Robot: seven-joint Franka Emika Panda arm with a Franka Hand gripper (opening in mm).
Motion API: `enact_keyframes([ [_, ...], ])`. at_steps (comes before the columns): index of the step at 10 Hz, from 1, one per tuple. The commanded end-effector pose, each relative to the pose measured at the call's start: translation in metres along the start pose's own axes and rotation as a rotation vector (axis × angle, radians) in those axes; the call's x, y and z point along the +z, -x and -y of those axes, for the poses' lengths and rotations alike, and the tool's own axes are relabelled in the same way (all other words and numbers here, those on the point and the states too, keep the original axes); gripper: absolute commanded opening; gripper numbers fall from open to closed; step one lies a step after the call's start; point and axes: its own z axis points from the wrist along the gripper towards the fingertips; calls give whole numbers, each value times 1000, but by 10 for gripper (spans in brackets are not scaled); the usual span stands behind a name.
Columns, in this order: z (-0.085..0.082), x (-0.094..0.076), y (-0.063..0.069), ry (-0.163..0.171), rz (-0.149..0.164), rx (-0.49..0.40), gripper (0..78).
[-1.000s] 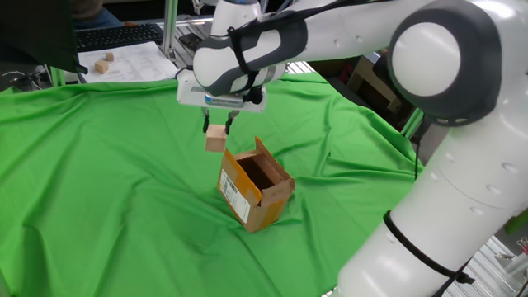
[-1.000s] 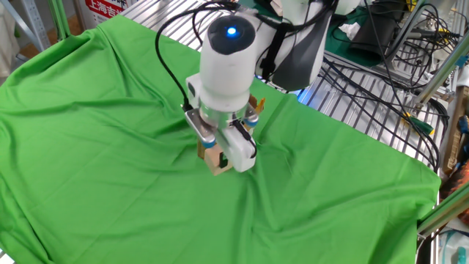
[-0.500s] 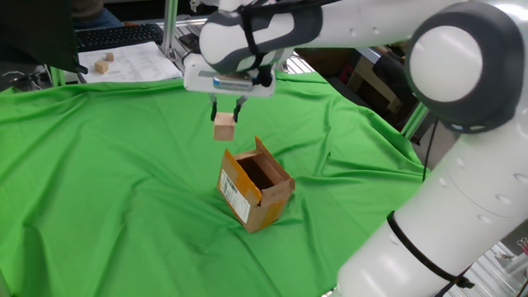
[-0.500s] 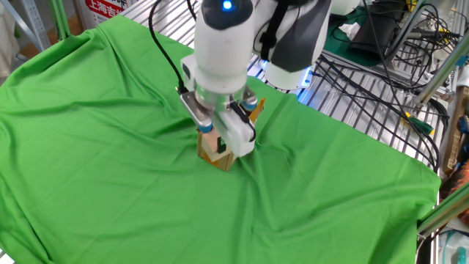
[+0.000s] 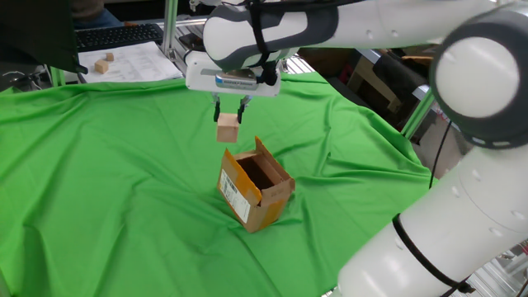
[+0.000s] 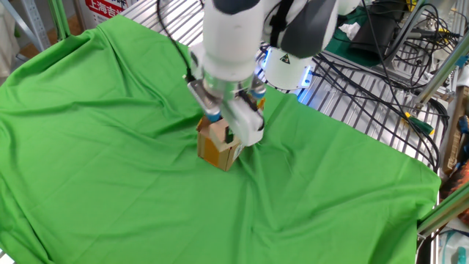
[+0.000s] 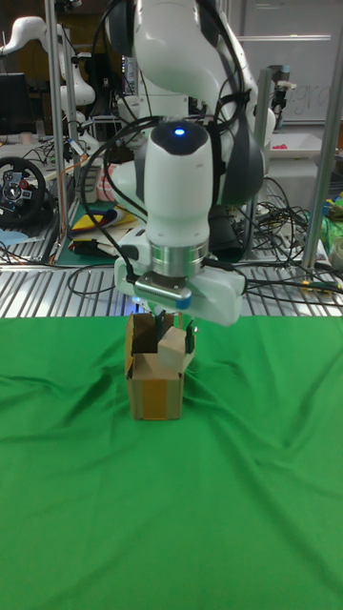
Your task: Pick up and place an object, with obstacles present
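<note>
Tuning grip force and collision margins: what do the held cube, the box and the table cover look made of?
Cube: looks like bare pale wood, matte, plain faces. Box: brown corrugated cardboard, raised flaps, white printed label. Cover: green fabric, matte, wrinkled folds.

You are looking at a table draped in a wrinkled green cloth. At its far edge in one fixed view, white paper lies beside a black keyboard, with two small blocks on the paper. In the other fixed view, a metal wire shelf carries tangled black cables. The tall fixed view shows a cluttered lab behind: a steering wheel at left, a whiteboard on the back wall.
</note>
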Motion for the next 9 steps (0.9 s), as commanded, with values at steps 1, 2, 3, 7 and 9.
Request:
enact_keyframes([
  [1,1,-9,-24,-4,-6,17,13],
  [2,1,-9,-24,1,-7,18,13],
  [3,1,-9,-24,2,-8,19,13],
  [7,1,-9,-24,-4,-11,-12,13],
  [9,1,-9,-24,6,11,-63,13],
])
